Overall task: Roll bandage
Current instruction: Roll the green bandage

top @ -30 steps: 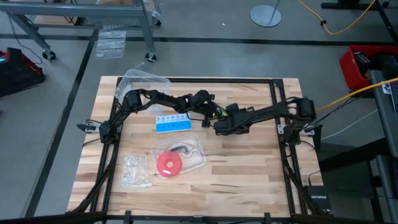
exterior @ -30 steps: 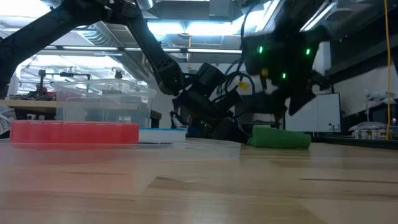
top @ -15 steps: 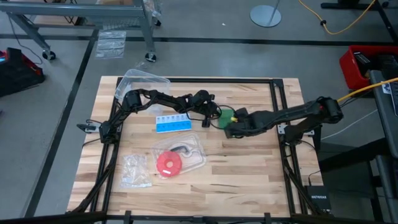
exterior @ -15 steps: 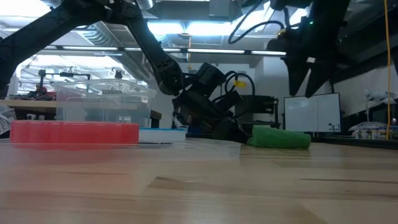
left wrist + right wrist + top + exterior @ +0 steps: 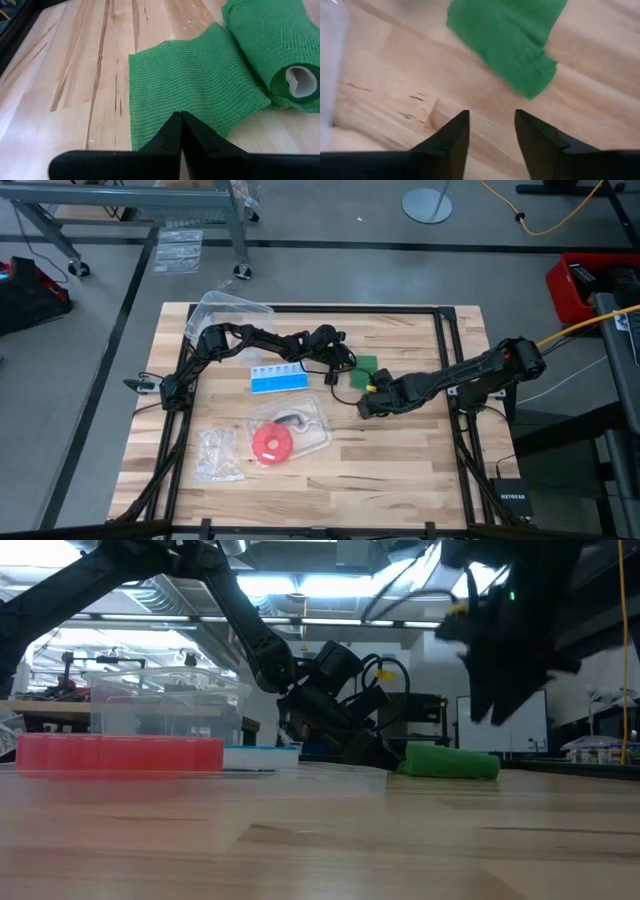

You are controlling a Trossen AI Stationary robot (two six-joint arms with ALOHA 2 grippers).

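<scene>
Rolling is partly done. The dark green woven cloth bandage (image 5: 200,80) lies near the middle of the light wooden table (image 5: 400,470), part wound into a soft roll around a pale core, with a flat tail spread beside it. The tail's edge is pinned under the closed tips of the left gripper (image 5: 180,131). The right gripper (image 5: 492,127) is held well above the wood beside the roll, fingers apart and empty. Next, the roll probably has to be grasped and turned along the tail.

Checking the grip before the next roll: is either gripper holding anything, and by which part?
The left gripper pins the bandage at its flat loose end; the right gripper is open and holds nothing.
</scene>
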